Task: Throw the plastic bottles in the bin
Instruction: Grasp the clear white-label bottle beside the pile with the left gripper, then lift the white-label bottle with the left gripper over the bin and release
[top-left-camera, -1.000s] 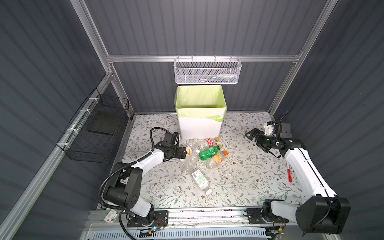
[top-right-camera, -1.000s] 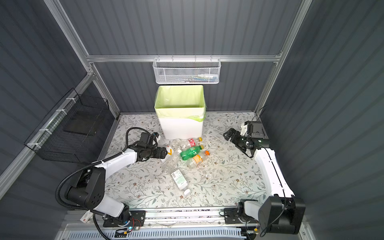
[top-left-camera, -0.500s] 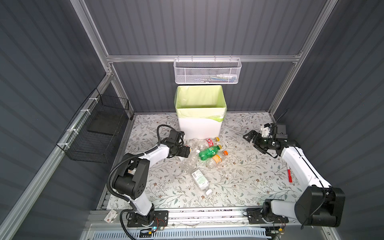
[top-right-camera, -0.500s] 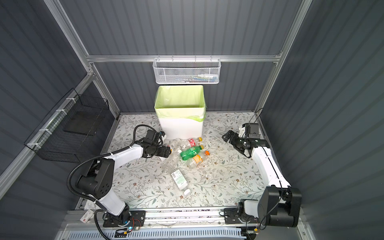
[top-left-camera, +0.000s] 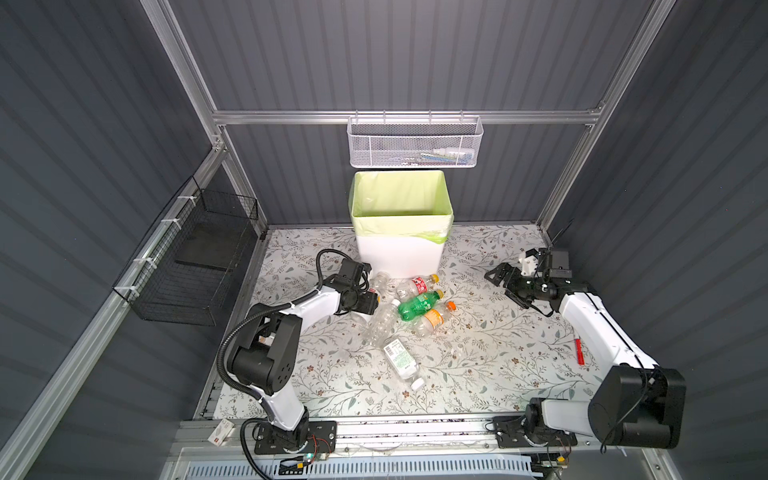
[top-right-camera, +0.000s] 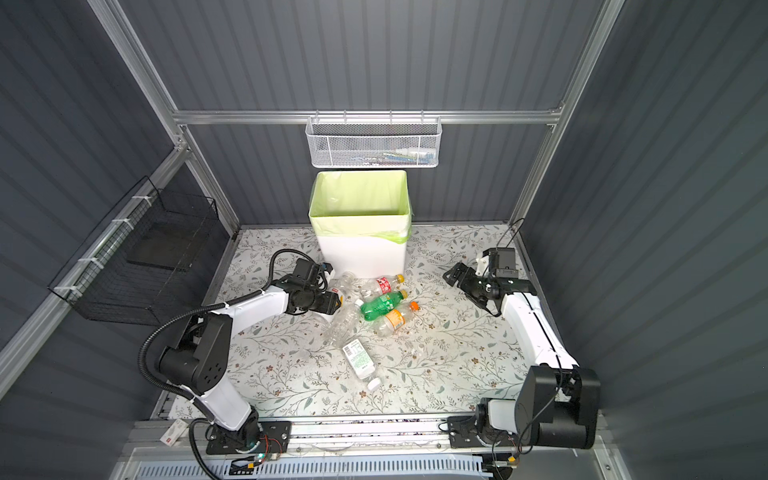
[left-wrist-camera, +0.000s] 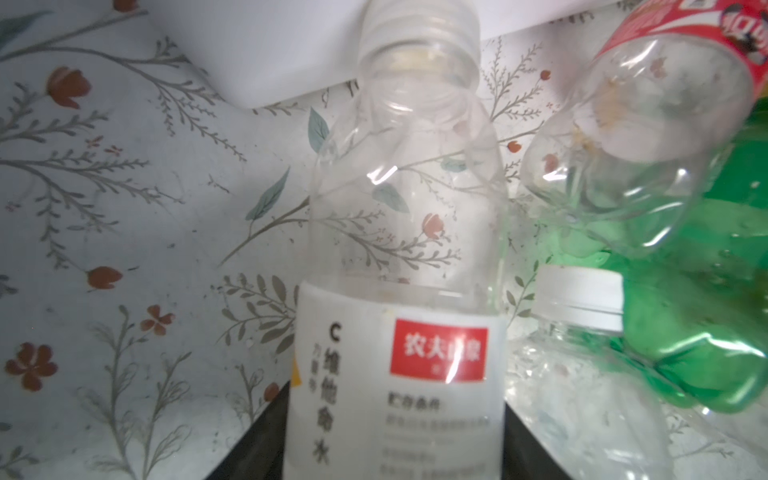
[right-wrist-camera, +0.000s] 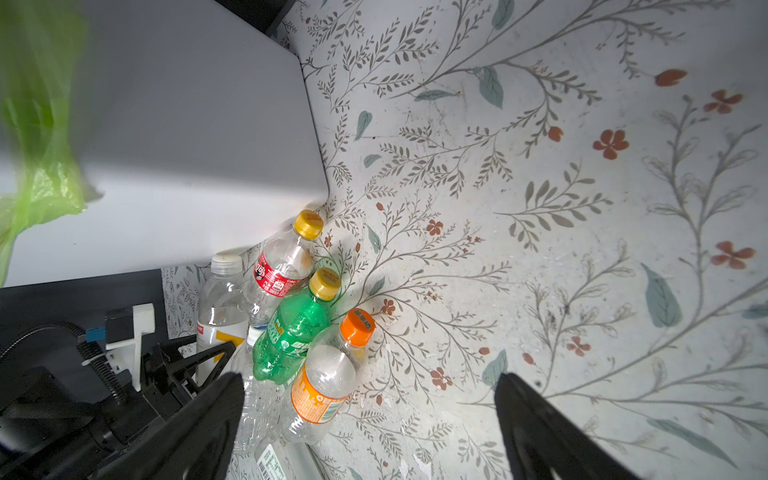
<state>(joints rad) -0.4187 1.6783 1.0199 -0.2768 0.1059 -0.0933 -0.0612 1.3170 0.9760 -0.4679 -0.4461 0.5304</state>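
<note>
Several plastic bottles lie in a cluster in front of the bin (top-left-camera: 399, 253) (top-right-camera: 361, 249), a tall white box with a pale green bag over its rim. They include a red-labelled one (top-left-camera: 415, 284), a green one (top-left-camera: 417, 303) (right-wrist-camera: 291, 328), an orange-capped one (top-left-camera: 434, 318) (right-wrist-camera: 324, 386), a crumpled clear one (top-left-camera: 382, 322) and a green-and-white-labelled one (top-left-camera: 399, 359). My left gripper (top-left-camera: 369, 301) (left-wrist-camera: 395, 419) is shut on a clear white-labelled bottle (left-wrist-camera: 399, 374) (right-wrist-camera: 218, 299), whose neck points at the bin. My right gripper (top-left-camera: 500, 282) (right-wrist-camera: 368, 376) stands open to the right of the pile, holding nothing.
A white mesh basket (top-left-camera: 415, 143) hangs on the back rail above the bin. A black wire basket (top-left-camera: 195, 266) hangs on the left wall. A small red item (top-left-camera: 577, 351) lies near the table's right edge, beside the right arm.
My left gripper has pushed forward into the pile and its jaws have closed onto the white-labelled bottle. My right gripper has shifted slightly toward the pile, still open.
</note>
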